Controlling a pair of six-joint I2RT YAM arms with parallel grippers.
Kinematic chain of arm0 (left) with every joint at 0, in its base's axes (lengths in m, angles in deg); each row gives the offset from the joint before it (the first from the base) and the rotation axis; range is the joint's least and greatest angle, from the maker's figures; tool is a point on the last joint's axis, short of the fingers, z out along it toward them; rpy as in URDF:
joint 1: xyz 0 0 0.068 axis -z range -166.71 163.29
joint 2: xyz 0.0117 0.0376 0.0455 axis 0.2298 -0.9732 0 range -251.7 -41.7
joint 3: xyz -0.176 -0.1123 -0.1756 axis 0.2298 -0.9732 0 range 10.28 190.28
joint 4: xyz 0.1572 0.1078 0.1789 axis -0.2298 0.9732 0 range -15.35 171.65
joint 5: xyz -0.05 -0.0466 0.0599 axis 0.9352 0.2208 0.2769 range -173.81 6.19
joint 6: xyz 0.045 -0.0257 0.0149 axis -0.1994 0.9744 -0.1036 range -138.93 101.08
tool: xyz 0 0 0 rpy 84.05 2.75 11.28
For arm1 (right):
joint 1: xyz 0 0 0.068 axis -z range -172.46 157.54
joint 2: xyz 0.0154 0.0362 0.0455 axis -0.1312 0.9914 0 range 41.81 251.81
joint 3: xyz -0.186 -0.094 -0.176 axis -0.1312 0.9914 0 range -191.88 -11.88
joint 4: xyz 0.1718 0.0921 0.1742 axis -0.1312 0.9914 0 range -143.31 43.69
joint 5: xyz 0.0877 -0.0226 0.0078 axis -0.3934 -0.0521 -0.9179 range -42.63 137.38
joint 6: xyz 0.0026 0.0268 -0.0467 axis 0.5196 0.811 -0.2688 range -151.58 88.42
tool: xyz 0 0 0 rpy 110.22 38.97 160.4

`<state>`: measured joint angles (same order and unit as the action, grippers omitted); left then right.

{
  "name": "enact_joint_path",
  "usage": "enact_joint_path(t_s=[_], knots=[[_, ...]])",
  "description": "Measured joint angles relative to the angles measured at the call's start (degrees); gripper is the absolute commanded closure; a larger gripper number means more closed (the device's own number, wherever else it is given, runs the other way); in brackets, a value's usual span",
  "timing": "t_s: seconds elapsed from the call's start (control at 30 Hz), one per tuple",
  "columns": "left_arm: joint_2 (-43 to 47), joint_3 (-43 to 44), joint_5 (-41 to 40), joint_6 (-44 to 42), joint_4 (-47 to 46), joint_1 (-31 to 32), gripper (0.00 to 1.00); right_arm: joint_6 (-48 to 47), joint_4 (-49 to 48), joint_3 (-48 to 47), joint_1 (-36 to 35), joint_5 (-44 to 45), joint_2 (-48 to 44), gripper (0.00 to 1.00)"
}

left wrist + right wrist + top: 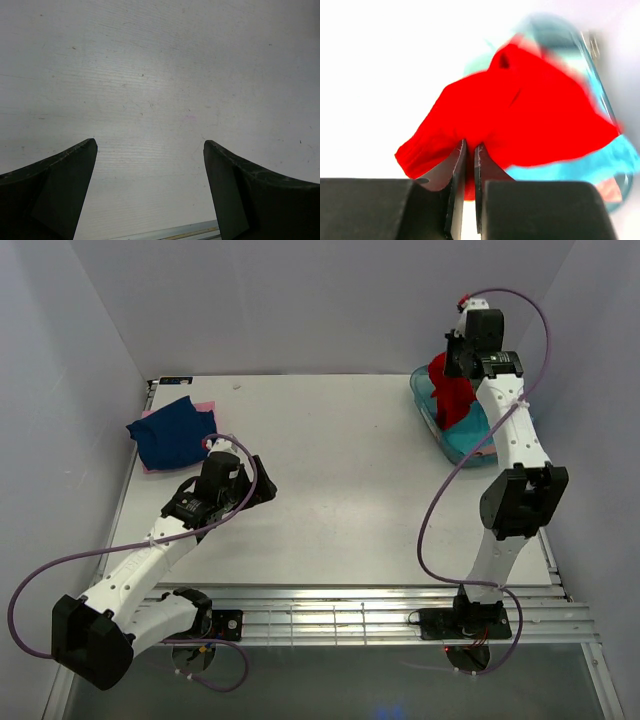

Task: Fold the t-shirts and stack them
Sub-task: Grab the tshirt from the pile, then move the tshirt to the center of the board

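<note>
The wide white table (pixel 340 490) lies under the left gripper (pixel 149 142), whose jaws are spread wide over it with nothing between them. The task looks to be at an early stage. One stack is begun, well apart beyond that gripper and to its left. There a folded navy blue cloth t-shirt (pixel 172 435) lies on a pink cloth t-shirt (pixel 205 406), of which only an edge shows.

The rest is left to do. Directly below the right gripper (pixel 470 147) sits the translucent teal plastic tub (pixel 462 452), which holds at least a turquoise cloth t-shirt (pixel 615 160). The right gripper's jaws are pressed together on a fold of the bright red cloth t-shirt (pixel 520 115). It hangs from them over the tub, limp, bunched and wholly unfolded. Whether its lower end has cleared the tub I cannot tell.
</note>
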<state>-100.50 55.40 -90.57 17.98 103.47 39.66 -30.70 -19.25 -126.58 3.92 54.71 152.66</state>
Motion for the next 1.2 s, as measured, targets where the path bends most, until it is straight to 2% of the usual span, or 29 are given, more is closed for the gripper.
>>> enact_joint_path(t_s=[0.23,0.37,0.47,0.5,0.57,0.63,0.73,0.87,1.03,1.2], knots=[[-0.46,0.02,-0.31,-0.02,-0.02,0.0,0.02,0.17,4.87,-10.03,-15.91,-4.37,-10.93,0.91],[-0.28,0.02,-0.46,0.0,-0.04,0.0,0.02,1.53,6.51,-8.85,-18.38,-8.35,-15.93,0.9],[0.42,0.02,-0.83,0.13,-0.04,0.0,0.02,2.91,4.83,1.79,-17.51,-8.98,-22.51,0.63],[0.85,0.02,-0.94,0.22,-0.02,0.0,0.02,3.26,3.65,7.56,-17.31,-8.83,-25.29,0.41],[1.75,0.02,-0.96,0.44,-0.04,0.0,0.02,4.07,0.92,20.26,-16.94,-8.26,-29.94,0.31],[2.73,0.02,-0.98,0.63,-0.07,0.0,0.02,4.15,0.35,31.45,-16.85,-6.84,-31.95,0.3],[3.8,-0.11,-1.16,0.66,-0.15,0.0,0.02,5.18,-1.4,48.87,-16.9,-3.72,-29.46,0.3],[3.98,-0.63,-1.18,0.68,-0.07,0.0,0.02,6.23,0.55,62.31,-17.46,-1.84,-28.5,0.3],[2.01,-0.68,-0.42,0.87,-0.76,0.0,0.02,6.45,-3.28,62.69,-18.93,-7.34,-35.63,0.33],[-1.88,-0.7,0.94,1.11,-2.54,0.0,0.02,7.21,-8.41,57.7,-24.13,-12.68,-33.42,0.35]])
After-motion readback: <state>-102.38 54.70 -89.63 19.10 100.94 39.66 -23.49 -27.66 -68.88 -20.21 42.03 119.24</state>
